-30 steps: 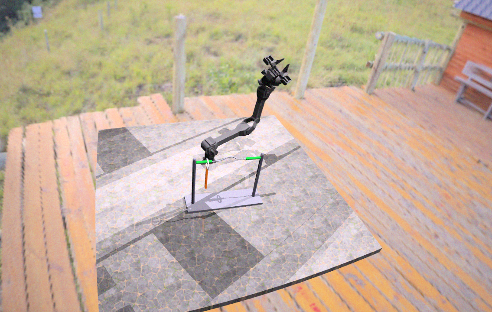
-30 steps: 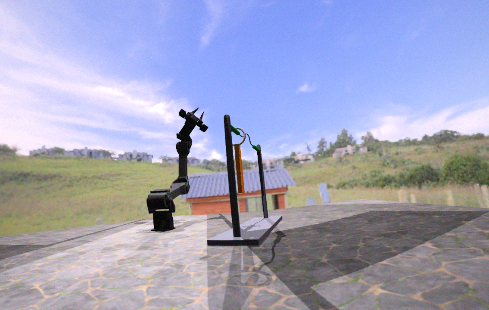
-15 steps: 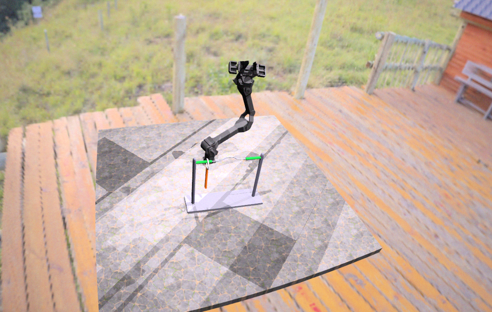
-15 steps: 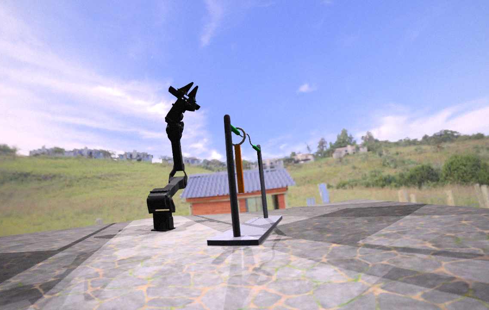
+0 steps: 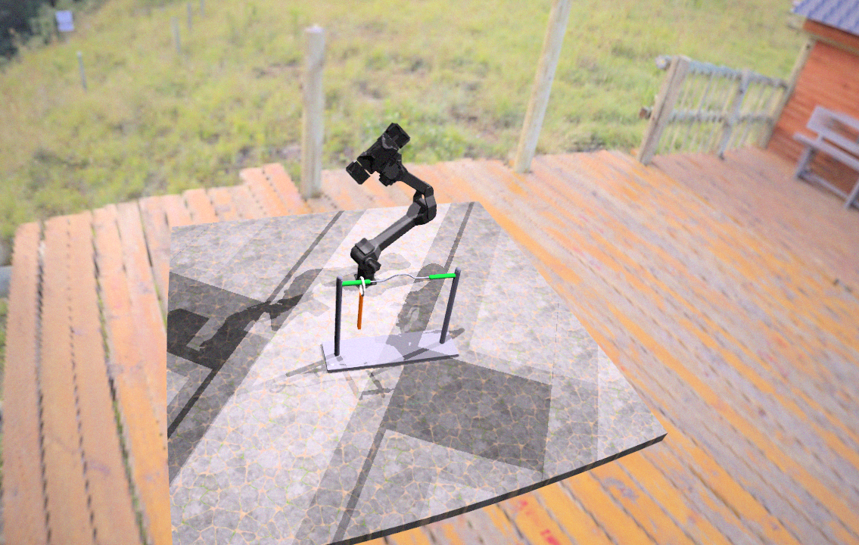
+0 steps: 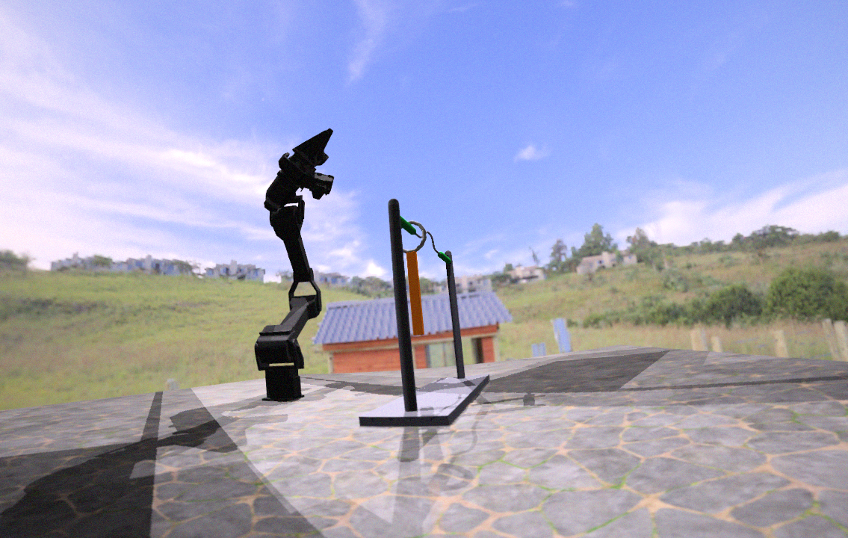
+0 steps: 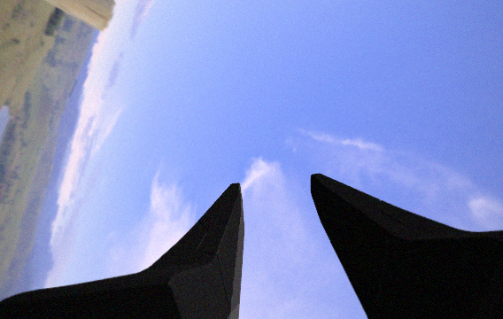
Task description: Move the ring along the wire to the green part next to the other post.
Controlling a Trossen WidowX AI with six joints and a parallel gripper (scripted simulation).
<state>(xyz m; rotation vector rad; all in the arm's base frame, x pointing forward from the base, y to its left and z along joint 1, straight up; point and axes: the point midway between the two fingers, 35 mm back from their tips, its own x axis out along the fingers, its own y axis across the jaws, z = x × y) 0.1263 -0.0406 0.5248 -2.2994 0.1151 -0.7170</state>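
Note:
The ring hangs around the green part beside the left post of the top view. Its orange handle points down. The thin grey wire curves to the other green part, at the right post. My gripper is partly open and empty, above and well clear of ring and wire. The wrist view shows a gap between the fingertips, with only sky beyond.
The posts stand on a pale base plate on the stone-patterned table. The arm's base stands behind the wire stand in the top view. Shadows of the arm and stand cross the table.

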